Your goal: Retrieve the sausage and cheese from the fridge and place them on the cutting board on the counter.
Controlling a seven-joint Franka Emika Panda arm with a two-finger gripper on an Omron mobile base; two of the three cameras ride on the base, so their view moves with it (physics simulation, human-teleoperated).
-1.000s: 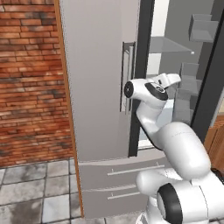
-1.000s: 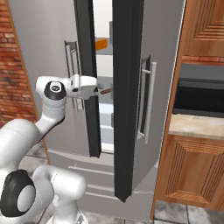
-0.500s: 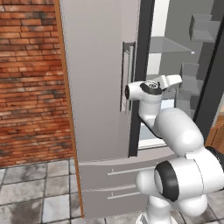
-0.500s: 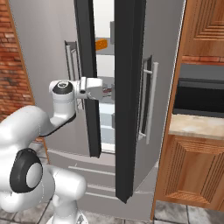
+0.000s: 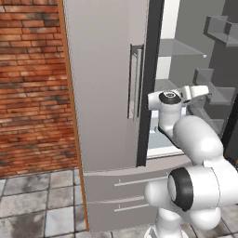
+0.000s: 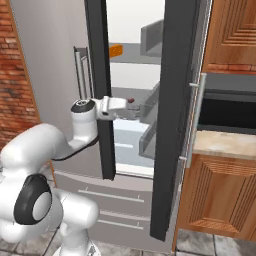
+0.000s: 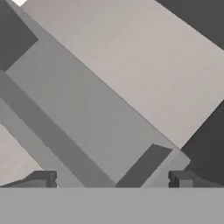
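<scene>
The fridge [image 5: 102, 93] stands with its left door shut and its right door [image 6: 172, 120] swung open. My gripper [image 6: 140, 110] reaches into the gap at middle-shelf height, close to the grey door bins [image 6: 150, 137]. In the hand view the gripper [image 7: 113, 179] is open, its fingertips [image 7: 43, 178] wide apart with nothing between them, facing slanted grey bin surfaces. The orange cheese [image 6: 116, 50] lies on an upper shelf, above and behind the hand. The sausage shows just beyond the fingertips, and the cutting board is out of view. A strip of the beige counter [image 6: 225, 142] shows to the right of the open door.
A brick wall [image 5: 28, 88] flanks the fridge on the left. Wooden cabinets [image 6: 220, 200] and a black built-in appliance [image 6: 230, 107] sit to the right. The open door's dark edge stands close to my arm [image 6: 85, 125]. Glass shelves [image 5: 181, 49] and door bins [image 5: 218, 30] crowd the interior.
The hand has pushed further right and deeper into the fridge opening, and the arm has swung in behind it. The gripper stays open.
</scene>
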